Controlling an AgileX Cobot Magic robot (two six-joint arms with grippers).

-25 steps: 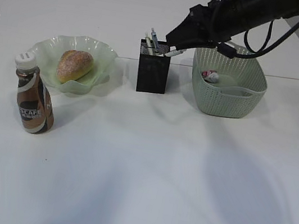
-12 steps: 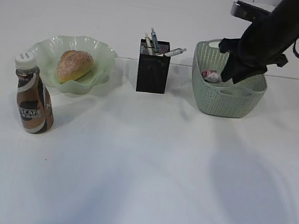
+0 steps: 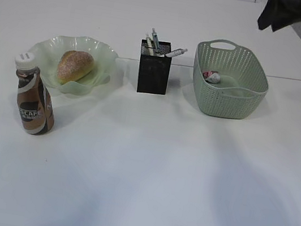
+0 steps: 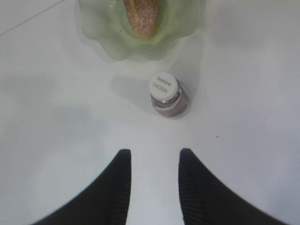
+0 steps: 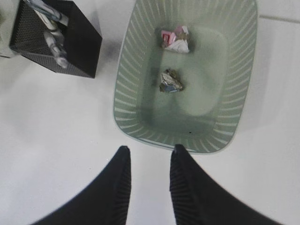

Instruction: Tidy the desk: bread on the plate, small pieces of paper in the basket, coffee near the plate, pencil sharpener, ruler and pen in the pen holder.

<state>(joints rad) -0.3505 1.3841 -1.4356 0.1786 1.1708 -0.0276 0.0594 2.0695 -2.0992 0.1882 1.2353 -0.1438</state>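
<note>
The bread (image 3: 75, 66) lies in the pale green plate (image 3: 104, 52) at the left. In front of the plate stands the coffee (image 3: 33, 100), upright. The black pen holder (image 3: 153, 76) holds several pens, and a white pen (image 3: 175, 52) leans out to the right. I cannot make out the ruler or the pencil sharpener. Two small pieces of paper (image 5: 171, 80) lie in the basket (image 5: 125, 96). My left gripper (image 4: 154, 152) hangs open and empty above the desk, short of the coffee cap (image 4: 163, 86). My right gripper (image 5: 151, 147) is open and empty, high over the basket's near edge.
The right arm (image 3: 282, 13) shows only as a dark shape at the top right corner of the exterior view. A seam between two tabletops runs behind the basket (image 3: 260, 80). The white desk (image 3: 147, 170) stretches wide in front of the objects.
My right arm has drawn back from the pen holder, passed over the basket and risen to the top right. The white pen stays leaning in the holder.
</note>
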